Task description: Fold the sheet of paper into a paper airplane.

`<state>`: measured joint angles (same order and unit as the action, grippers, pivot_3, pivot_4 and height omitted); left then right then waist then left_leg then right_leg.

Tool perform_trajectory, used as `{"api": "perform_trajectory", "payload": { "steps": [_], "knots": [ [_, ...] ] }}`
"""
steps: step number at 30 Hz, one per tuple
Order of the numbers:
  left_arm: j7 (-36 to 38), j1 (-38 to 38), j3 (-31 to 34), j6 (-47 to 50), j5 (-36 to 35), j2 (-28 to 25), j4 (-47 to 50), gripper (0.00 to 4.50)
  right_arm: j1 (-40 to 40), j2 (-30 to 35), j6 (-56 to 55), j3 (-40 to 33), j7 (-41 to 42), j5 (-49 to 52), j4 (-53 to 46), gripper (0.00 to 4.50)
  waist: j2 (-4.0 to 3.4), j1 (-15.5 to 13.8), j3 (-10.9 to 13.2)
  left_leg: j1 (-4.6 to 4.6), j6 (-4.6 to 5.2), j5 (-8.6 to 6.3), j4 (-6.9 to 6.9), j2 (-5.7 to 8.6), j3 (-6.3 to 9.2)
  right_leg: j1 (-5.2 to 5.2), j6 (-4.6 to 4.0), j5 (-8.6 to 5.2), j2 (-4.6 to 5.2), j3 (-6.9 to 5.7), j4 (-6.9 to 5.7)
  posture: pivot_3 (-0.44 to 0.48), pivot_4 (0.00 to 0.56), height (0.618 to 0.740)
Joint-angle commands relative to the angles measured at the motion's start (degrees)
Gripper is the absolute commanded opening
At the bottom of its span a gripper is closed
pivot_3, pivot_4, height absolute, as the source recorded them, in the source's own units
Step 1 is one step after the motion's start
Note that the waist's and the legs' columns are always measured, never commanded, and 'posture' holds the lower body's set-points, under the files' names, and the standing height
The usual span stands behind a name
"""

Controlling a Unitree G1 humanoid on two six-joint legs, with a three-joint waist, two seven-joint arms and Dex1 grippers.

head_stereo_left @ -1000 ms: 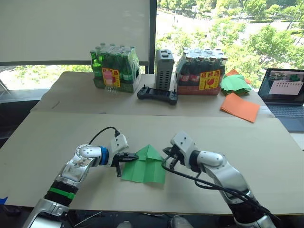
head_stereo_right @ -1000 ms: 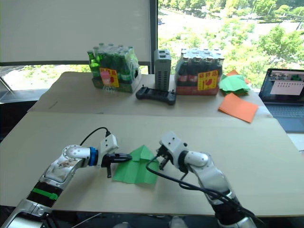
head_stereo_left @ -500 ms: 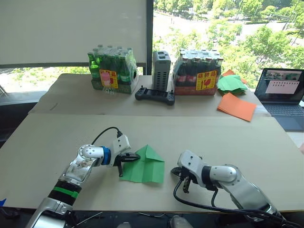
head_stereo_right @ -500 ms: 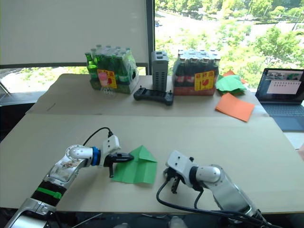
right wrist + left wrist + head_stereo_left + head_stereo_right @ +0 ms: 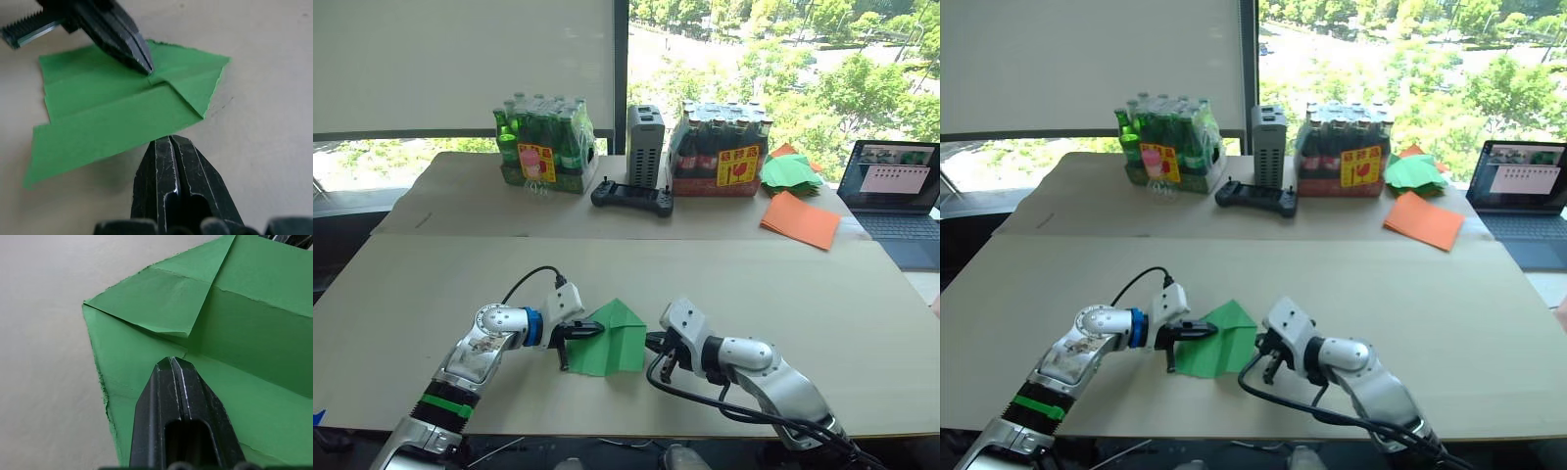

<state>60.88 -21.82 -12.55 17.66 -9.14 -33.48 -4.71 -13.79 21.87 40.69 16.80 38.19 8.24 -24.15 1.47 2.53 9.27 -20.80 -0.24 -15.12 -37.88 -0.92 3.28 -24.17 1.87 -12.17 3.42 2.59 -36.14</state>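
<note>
Paper airplane [image 5: 612, 343], half-formed from bright green paper, lay flat on the near part of the pale surface [image 5: 803, 284], its pointed nose toward the far side. In the head views, the left gripper [image 5: 585, 333] rested its closed fingers on the paper's left half, and the right gripper [image 5: 658, 345] sat just beside the right edge, fingers also closed, holding nothing.

From the left wrist, the closed black fingers [image 5: 181, 396] pressed down near the spot where a folded corner flap met the centre crease. Ragged edges showed along the sheet.

From the right wrist, closed fingers [image 5: 171, 176] hovered just short of the paper's near flap, with the left gripper's tip [image 5: 144, 63] pinning the middle.

Paper like this would likely be very light, thin and floppy, apt to slide on the smooth surface and easy to tear. The raised free flap edge looked the best place to pinch, while the centre stayed pinned.
</note>
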Motion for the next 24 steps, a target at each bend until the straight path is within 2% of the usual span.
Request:
{"api": "perform_trajectory", "payload": {
  "steps": [1,9,18,24],
  "knots": [
    [-0.24,1.04,-1.15,1.82,0.72,-0.02,0.21,0.02,-2.05,-1.58,0.59,-1.58,-0.79,2.46,-1.54,0.0,0.0,-0.04,0.0,0.0,0.0,0.0,0.0,0.0,0.0,0.0,0.0,0.0,0.0,0.0,0.0,0.0,0.15,0.74],
    [0.33,-1.13,-1.75,2.37,0.89,0.58,0.03,0.02,-3.53,-4.56,-0.22,-0.98,-2.59,4.01,1.06,0.0,0.0,-0.1,0.0,-0.02,0.0,0.0,0.0,0.01,0.0,-0.01,-0.01,0.01,0.01,-0.01,0.0,0.0,0.15,0.74],
    [2.96,-5.08,-6.06,0.7,2.24,3.37,-2.37,0.02,-6.23,-6.89,-3.51,0.42,-3.79,3.01,7.59,0.0,0.0,-0.33,0.0,-0.12,0.0,0.0,0.0,0.05,0.0,-0.06,-0.01,0.01,0.04,-0.01,0.04,0.0,0.15,0.74],
    [2.39,-4.08,-3.73,1.43,1.84,2.42,-3.09,0.02,-9.27,-9.27,-5.27,2.68,-4.37,1.55,11.5,0.0,-0.01,-0.22,0.0,-0.09,0.0,0.0,0.0,0.04,0.01,-0.06,-0.01,0.01,0.03,-0.02,0.02,0.0,0.15,0.74]
  ]
}}
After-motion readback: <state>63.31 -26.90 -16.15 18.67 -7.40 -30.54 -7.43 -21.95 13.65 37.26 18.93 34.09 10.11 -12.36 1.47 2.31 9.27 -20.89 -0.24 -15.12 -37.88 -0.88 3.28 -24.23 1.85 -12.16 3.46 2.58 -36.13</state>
